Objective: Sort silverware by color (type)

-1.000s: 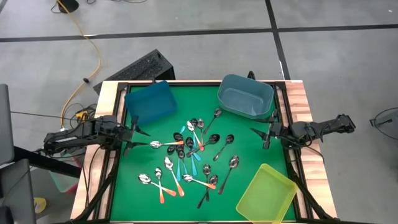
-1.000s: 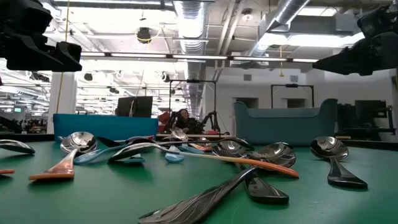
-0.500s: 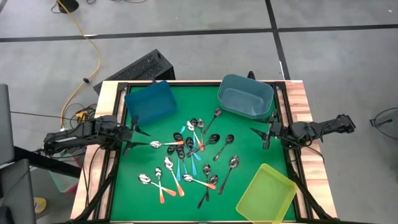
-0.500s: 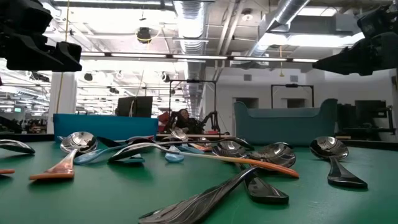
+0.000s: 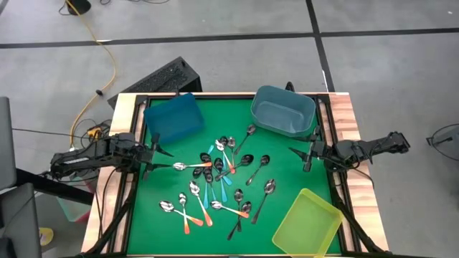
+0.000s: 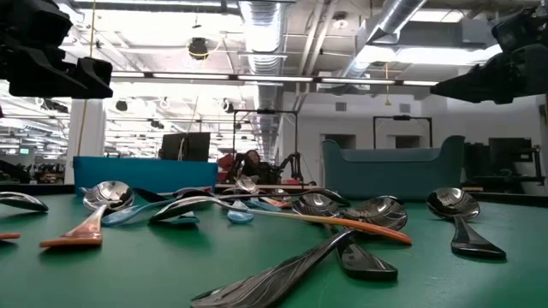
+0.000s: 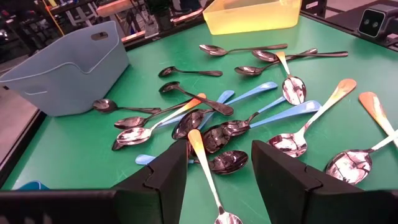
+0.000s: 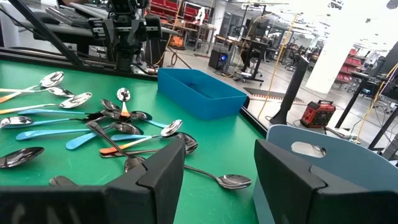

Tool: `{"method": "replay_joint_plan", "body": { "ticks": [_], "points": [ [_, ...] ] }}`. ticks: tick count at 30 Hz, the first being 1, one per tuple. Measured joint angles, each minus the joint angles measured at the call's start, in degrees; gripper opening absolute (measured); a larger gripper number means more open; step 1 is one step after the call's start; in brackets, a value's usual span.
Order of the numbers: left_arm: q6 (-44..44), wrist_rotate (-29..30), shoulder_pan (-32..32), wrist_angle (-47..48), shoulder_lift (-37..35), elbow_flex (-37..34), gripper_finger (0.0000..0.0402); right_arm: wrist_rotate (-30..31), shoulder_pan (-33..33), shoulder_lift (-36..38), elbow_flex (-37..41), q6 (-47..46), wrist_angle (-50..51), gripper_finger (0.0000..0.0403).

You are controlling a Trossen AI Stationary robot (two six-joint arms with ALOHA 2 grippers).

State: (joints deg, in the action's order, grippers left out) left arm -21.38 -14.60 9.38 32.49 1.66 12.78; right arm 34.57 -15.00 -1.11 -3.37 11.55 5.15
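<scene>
Spoons [image 5: 219, 179] are lying scattered mid-mat on the green table [image 5: 287, 154], between a blue bin [image 5: 172, 118], a grey-blue bin [image 5: 283, 111] and a yellow bin [image 5: 307, 223]. The left gripper [image 5: 156, 152] and right gripper [image 5: 301, 154] are hovering at opposite edges, fingers spread, holding nothing.

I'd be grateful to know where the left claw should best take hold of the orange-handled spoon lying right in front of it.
Grip the orange-handled spoon at its bare metal neck, coming straight down from above. It lies flat, bowl toward the left claw, handle tip running into the spoon pile, so the bowl-side neck looks clearest. The open fingers should straddle the thin shaft crosswise.
</scene>
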Motion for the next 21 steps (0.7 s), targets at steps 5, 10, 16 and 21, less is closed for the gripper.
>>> {"method": "replay_joint_plan", "body": {
  "ticks": [5,10,16,21],
  "points": [
    [0.58,2.06,0.0,-0.15,0.01,0.0,0.0164,0.0,0.02,-0.01,0.01,0.01,0.0,0.0221],
    [0.92,3.7,0.01,-0.9,-0.01,0.0,0.0164,0.0,0.0,0.0,0.02,0.02,0.0,0.0221],
    [-3.79,5.66,0.01,-0.92,0.0,0.0,0.0164,0.0,0.01,0.0,0.01,0.02,0.01,0.0221],
    [-3.11,6.26,-0.01,-3.32,0.01,0.0,0.0164,0.72,0.56,0.0,0.0,15.15,0.0,0.0221]
  ]
}}
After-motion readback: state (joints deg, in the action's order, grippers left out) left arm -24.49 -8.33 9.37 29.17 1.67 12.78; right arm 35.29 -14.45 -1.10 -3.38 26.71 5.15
